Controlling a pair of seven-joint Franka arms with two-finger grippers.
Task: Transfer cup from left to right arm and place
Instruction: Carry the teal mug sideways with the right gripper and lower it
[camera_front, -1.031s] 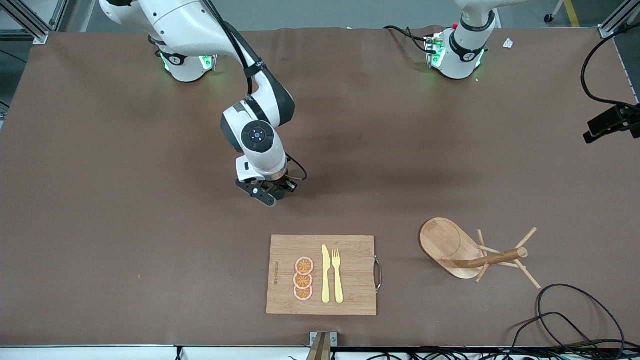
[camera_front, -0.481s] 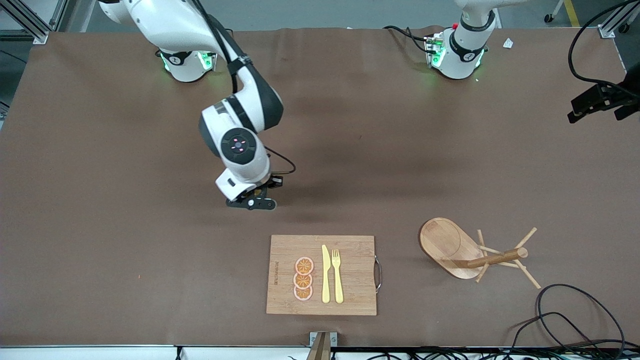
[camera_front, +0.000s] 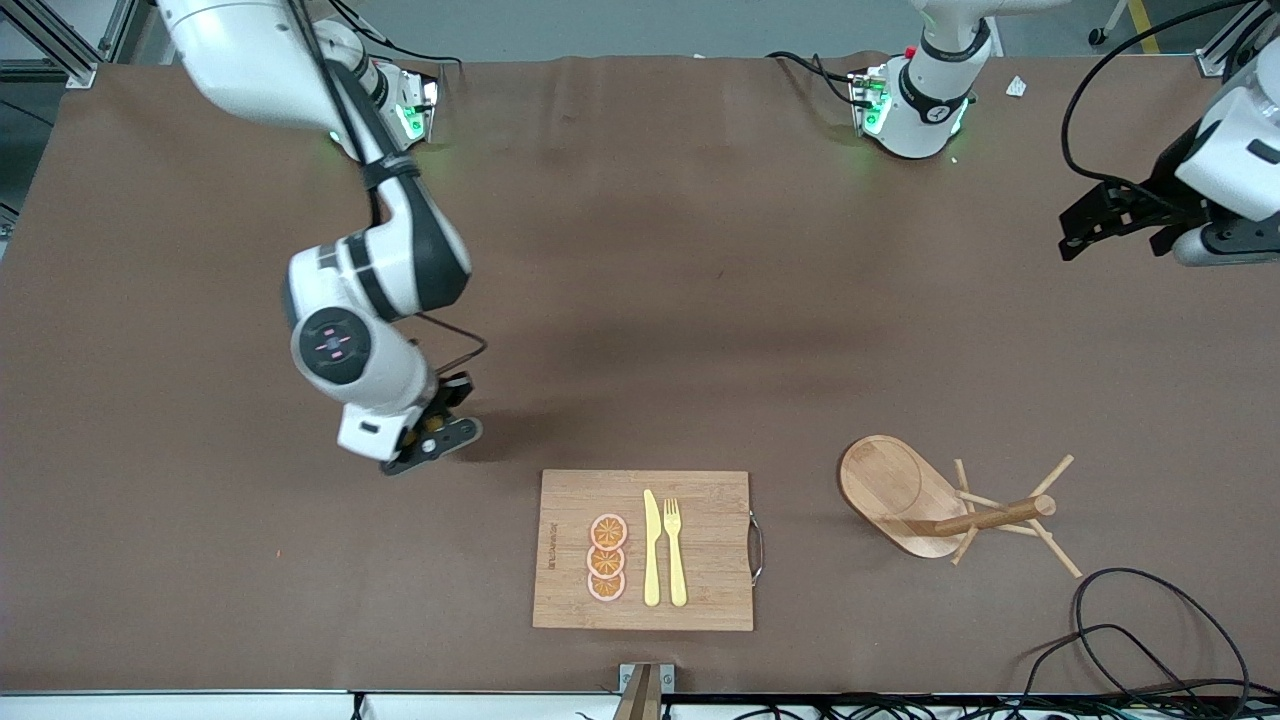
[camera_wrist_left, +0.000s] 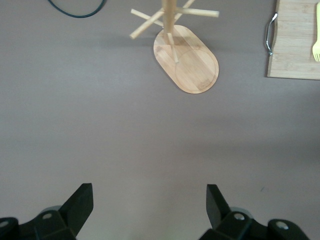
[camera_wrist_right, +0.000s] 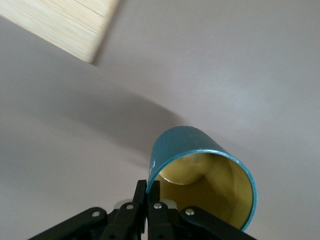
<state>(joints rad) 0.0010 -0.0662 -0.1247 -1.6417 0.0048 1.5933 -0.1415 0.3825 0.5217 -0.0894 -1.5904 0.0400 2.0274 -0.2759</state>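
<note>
The handover looked finished: the cup (camera_wrist_right: 205, 175) hung from the right gripper (camera_wrist_right: 149, 192), whose fingers were pinched on its rim, one inside the yellow lining and one outside the teal wall, as the right wrist view showed. In the front view that right gripper (camera_front: 432, 442) hovered over bare table just off the cutting board (camera_front: 560, 600), at the corner toward the right arm's end; the cup itself was hidden there under the wrist. The left gripper (camera_wrist_left: 150, 202) had its fingers spread wide with nothing between them, and it was held high, well away from the board toward the left arm's end of the table, apparently waiting. The wooden mug tree (camera_front: 960, 515) stood beside the board on that same end, its pegs bare. What remained, by my judgement, was only the placing: lowering the cup onto the table and releasing it.
</note>
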